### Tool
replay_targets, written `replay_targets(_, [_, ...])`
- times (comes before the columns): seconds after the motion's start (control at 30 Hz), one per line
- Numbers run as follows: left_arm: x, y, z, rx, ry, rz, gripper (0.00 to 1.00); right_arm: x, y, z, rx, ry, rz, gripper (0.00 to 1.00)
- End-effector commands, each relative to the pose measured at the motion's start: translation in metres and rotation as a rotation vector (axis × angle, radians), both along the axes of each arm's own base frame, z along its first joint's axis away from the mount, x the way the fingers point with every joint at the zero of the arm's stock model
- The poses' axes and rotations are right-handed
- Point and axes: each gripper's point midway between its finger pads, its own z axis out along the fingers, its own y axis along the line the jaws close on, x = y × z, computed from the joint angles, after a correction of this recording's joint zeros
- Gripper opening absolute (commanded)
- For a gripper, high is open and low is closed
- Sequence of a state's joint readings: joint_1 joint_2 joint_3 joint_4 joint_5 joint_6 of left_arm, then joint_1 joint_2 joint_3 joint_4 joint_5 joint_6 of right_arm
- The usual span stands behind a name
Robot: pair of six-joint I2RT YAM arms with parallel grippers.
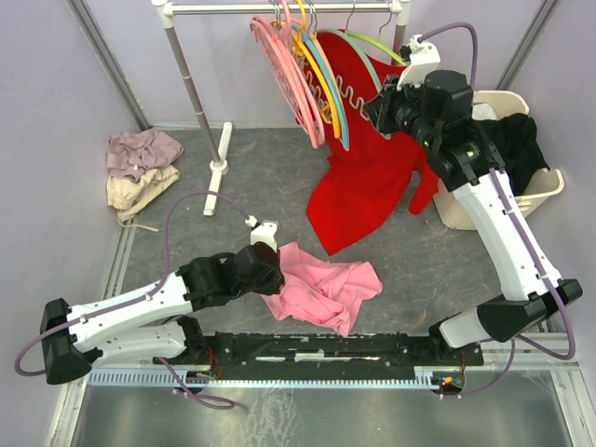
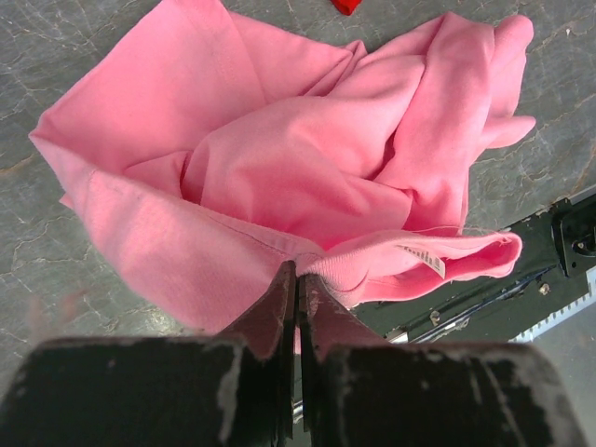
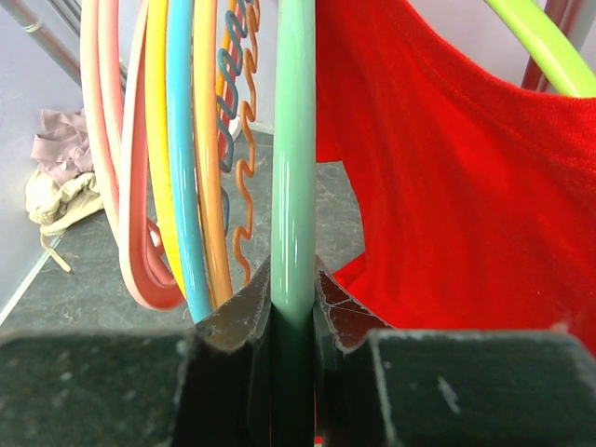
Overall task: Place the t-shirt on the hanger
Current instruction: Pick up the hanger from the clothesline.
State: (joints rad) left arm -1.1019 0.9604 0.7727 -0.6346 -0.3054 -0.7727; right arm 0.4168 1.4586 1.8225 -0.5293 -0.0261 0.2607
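Note:
The pink t-shirt (image 1: 326,284) lies crumpled on the grey floor mat in front of the arm bases. My left gripper (image 1: 270,265) is shut on its collar edge (image 2: 372,265); in the left wrist view the jaws (image 2: 298,275) pinch the ribbed fabric beside the white label. The pale mint-green hanger (image 3: 294,140) hangs on the rail among other hangers. My right gripper (image 3: 293,279) is shut on its arm, raised at the rack (image 1: 377,110). The hanger's wavy lower bar shows just left of my right gripper.
A red shirt (image 1: 368,177) hangs from a lime-green hanger (image 3: 540,42) just behind my right gripper. Pink, yellow, blue and orange hangers (image 3: 177,140) crowd its left. The rack pole (image 1: 191,84), a clothes pile (image 1: 140,168) and a beige bin (image 1: 549,186) stand around.

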Motion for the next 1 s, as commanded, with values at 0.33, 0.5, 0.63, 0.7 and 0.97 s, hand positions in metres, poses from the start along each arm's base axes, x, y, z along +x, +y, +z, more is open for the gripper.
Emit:
replay_targets(0.33, [0.004,-0.005,0.021,-0.073,-0.016,0.048,0.03,0.003,0.014,0.065,0.114,-0.187,0.069,0.01])
replay_targets(0.5, [0.004,-0.005,0.022,-0.068,-0.017,0.047,0.03,0.015,0.023,0.054,0.107,-0.145,0.084,0.01])
replay_targets(0.63, [0.004,-0.004,0.024,-0.067,-0.021,0.048,0.03,0.015,0.027,0.053,0.124,-0.151,0.103,0.01])
replay_targets(0.7, [0.004,-0.004,0.024,-0.066,-0.021,0.048,0.03,0.014,0.027,0.054,0.128,-0.154,0.105,0.01])
replay_targets(0.97, [0.003,-0.002,0.024,-0.074,-0.019,0.051,0.03,0.004,0.008,0.072,0.085,-0.195,0.041,0.02])
